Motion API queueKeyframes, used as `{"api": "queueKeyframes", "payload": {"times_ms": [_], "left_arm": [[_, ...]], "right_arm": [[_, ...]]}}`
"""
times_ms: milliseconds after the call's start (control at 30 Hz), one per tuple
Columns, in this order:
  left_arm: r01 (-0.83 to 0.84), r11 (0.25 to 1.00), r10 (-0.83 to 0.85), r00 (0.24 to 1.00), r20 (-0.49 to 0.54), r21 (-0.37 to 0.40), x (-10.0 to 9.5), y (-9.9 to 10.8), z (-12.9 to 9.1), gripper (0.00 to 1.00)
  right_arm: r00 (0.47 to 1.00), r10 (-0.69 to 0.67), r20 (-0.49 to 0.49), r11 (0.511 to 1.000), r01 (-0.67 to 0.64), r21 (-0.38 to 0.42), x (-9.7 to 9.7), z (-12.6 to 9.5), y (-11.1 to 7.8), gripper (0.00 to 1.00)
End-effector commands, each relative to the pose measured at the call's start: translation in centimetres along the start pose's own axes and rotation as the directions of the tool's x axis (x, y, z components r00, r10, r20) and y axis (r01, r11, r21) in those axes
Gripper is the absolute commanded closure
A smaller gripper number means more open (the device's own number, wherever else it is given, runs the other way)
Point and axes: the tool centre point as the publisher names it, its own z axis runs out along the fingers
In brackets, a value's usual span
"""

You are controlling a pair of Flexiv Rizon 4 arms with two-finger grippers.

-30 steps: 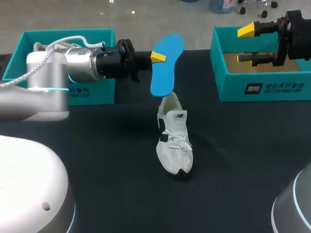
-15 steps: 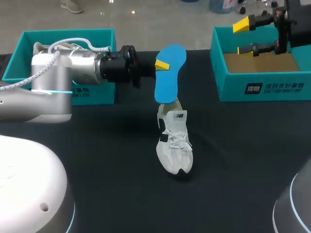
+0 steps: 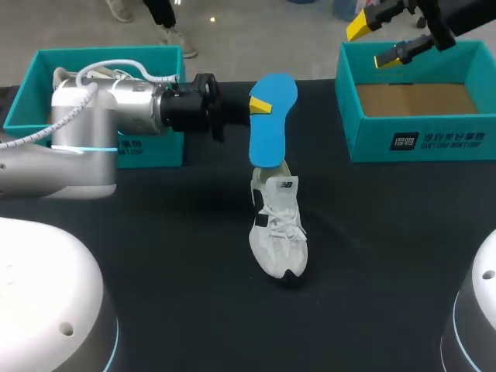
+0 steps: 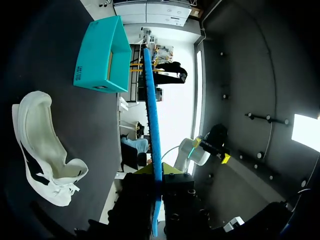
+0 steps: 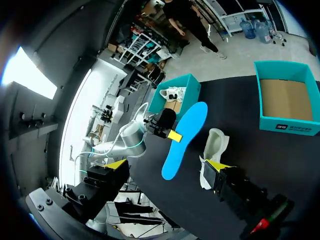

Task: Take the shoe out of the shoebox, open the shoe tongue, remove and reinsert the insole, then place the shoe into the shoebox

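Observation:
My left gripper (image 3: 260,106) is shut on a blue insole (image 3: 272,124) nearer its toe end and holds it flat in the air, toe end away from me, just above the heel opening of the white shoe (image 3: 279,230). The shoe stands on the black table with its toe toward me. In the left wrist view the insole (image 4: 152,120) runs edge-on out from between the yellow tips (image 4: 155,170), with the shoe (image 4: 42,145) beside it. My right gripper (image 3: 376,43) hangs open and empty high over the near-left corner of the teal shoebox (image 3: 418,143), which is empty. From the right wrist, the insole (image 5: 186,137) and shoe (image 5: 212,145) lie far below.
A second teal box (image 3: 147,151) stands at the back left behind my left arm; the right wrist view shows a white shoe (image 5: 175,92) inside it. The black table (image 3: 186,256) stretches around the shoe on all sides.
My right gripper has risen and drifted left, up over the shoebox's corner. My left gripper has lowered the insole slightly. The shoe has stayed put.

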Motion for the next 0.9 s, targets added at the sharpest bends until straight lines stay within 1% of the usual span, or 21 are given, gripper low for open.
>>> {"api": "queueKeyframes", "payload": {"times_ms": [33, 133, 200, 300, 333, 600, 800, 833, 900], "left_arm": [[0.000, 1.000, 0.000, 1.000, 0.000, 0.005, -0.1, 0.1, 0.2, 1.00], [-0.002, 1.000, 0.002, 1.000, 0.003, 0.007, -0.2, 0.1, 0.4, 1.00], [-0.003, 1.000, 0.003, 1.000, 0.001, 0.007, -0.2, 0.1, 0.5, 1.00], [-0.002, 1.000, 0.002, 1.000, -0.003, 0.006, -0.3, 0.0, 0.7, 1.00], [-0.001, 1.000, 0.001, 1.000, -0.003, 0.005, -0.2, 0.0, 0.7, 1.00], [0.003, 1.000, -0.003, 1.000, -0.011, 0.005, -0.2, -0.2, 0.8, 1.00], [-0.007, 1.000, 0.007, 1.000, -0.010, 0.019, -0.3, -0.2, 1.0, 1.00], [-0.005, 1.000, 0.005, 1.000, -0.013, 0.022, -0.4, -0.2, 1.1, 1.00], [-0.003, 1.000, 0.003, 1.000, -0.016, 0.028, -0.4, -0.3, 1.1, 1.00]], "right_arm": [[0.973, 0.007, 0.230, 0.998, -0.023, 0.064, 1.4, 0.8, 1.3, 0.00], [0.949, 0.030, 0.313, 0.998, -0.046, 0.044, 2.2, 1.4, 1.5, 0.00], [0.931, 0.058, 0.359, 0.998, -0.066, 0.010, 2.6, 1.5, 1.6, 0.00], [0.901, 0.081, 0.426, 0.997, -0.081, -0.017, 3.0, 1.8, 1.8, 0.00], [0.898, 0.070, 0.435, 0.997, -0.070, -0.017, 3.4, 1.9, 1.9, 0.00], [0.898, 0.070, 0.435, 0.997, -0.070, -0.017, 3.4, 1.9, 1.9, 0.00], [0.898, 0.070, 0.435, 0.997, -0.070, -0.017, 3.4, 1.9, 1.9, 0.00], [0.865, 0.067, 0.498, 0.998, -0.065, -0.022, 3.9, 2.6, 2.0, 0.00], [0.844, 0.073, 0.532, 0.997, -0.063, -0.037, 4.4, 3.4, 2.2, 0.00]]}}
